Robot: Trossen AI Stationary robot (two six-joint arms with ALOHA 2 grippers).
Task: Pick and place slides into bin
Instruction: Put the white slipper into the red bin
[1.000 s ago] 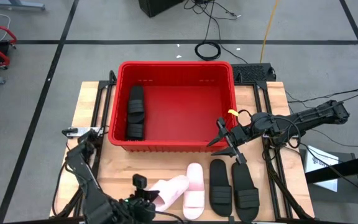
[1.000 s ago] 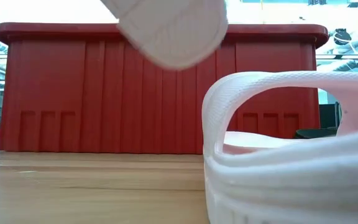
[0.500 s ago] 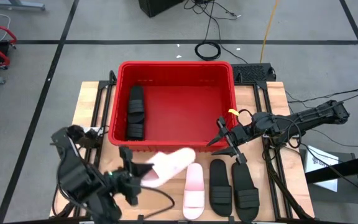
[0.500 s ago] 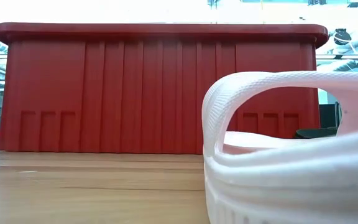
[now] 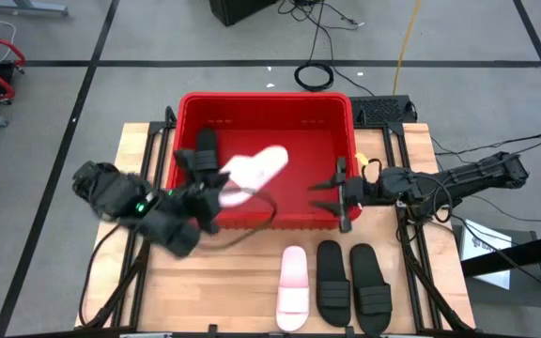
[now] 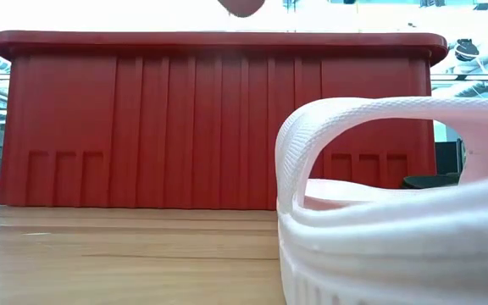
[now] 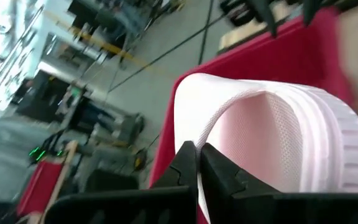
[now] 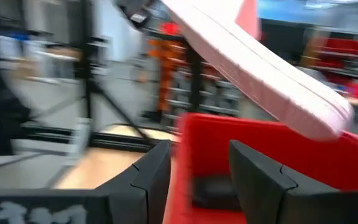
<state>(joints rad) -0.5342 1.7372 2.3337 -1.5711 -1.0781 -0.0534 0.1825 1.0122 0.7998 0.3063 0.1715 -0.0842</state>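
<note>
Here a pale pink slide point(image 5: 256, 171) is held by its strap in the closed left fingers point(image 7: 194, 163) above the bin point(image 5: 266, 101), positioned for release inside. The right gripper point(image 5: 344, 192) is kept open at the bin's right near wall.

Left arm: reaches in from 9 o'clock, wrist raised and angled toward 2 o'clock.
Left gripper point(image 5: 216, 183): jaws clamped tight on a pale slide point(image 5: 256, 169), held aloft.
Right arm: extends from 3 o'clock, raised and level, pointing toward 9 o'clock.
Right gripper point(image 5: 338, 192): jaws spread, holding nothing.
</note>
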